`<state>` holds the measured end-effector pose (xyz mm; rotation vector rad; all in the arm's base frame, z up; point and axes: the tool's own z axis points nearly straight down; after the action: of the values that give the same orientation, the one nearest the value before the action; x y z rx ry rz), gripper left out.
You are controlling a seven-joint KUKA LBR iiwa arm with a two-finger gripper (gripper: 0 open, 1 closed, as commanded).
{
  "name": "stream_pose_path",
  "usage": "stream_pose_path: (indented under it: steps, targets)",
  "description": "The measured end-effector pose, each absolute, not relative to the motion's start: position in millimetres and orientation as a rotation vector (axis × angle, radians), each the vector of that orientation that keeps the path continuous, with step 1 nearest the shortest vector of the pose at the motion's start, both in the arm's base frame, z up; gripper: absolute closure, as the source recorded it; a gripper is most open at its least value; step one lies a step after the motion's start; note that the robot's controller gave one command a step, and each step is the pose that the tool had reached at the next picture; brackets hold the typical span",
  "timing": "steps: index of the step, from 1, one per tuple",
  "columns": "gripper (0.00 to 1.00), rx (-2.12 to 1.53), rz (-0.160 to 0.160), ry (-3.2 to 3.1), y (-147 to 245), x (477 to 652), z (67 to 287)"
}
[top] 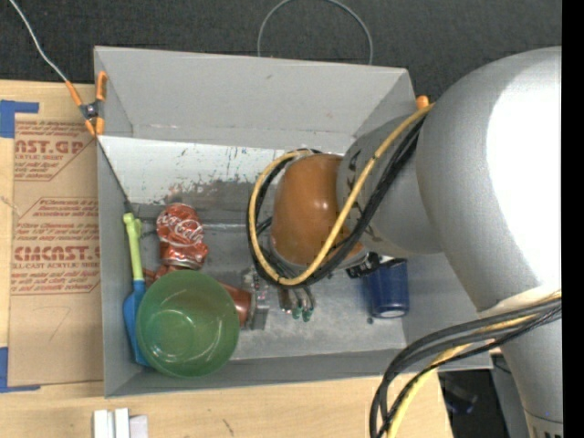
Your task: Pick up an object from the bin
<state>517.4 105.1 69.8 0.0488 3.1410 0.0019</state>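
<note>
My gripper (278, 306) reaches down in the middle of the bin's front half, below the orange cover. It stands open, with bare bin floor between its fingers. The left fingertip (259, 303) is right beside a small red-orange thing (240, 303) that lies against the rim of a green bowl (187, 324) at the front left. A crushed red cola can (181, 234) lies behind the bowl. A dark blue can (388, 287) lies right beside the gripper's right finger.
A long tool with a yellow-green handle (134, 247) and a blue end (130, 316) lies along the left wall, partly under the bowl. The arm and its cables cover the bin's right and middle.
</note>
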Motion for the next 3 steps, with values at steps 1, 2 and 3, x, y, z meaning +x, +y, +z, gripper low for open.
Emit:
stream_pose_path:
  steps: [1, 2, 3]
  targets:
    - [1.00, 0.049, 0.002, 3.141, 105, 517.4, 70]
    - [1.00, 0.048, 0.003, 3.136, 120, 525.1, 145]
    - [1.00, 0.027, 0.004, 3.137, 130, 512.1, 194]
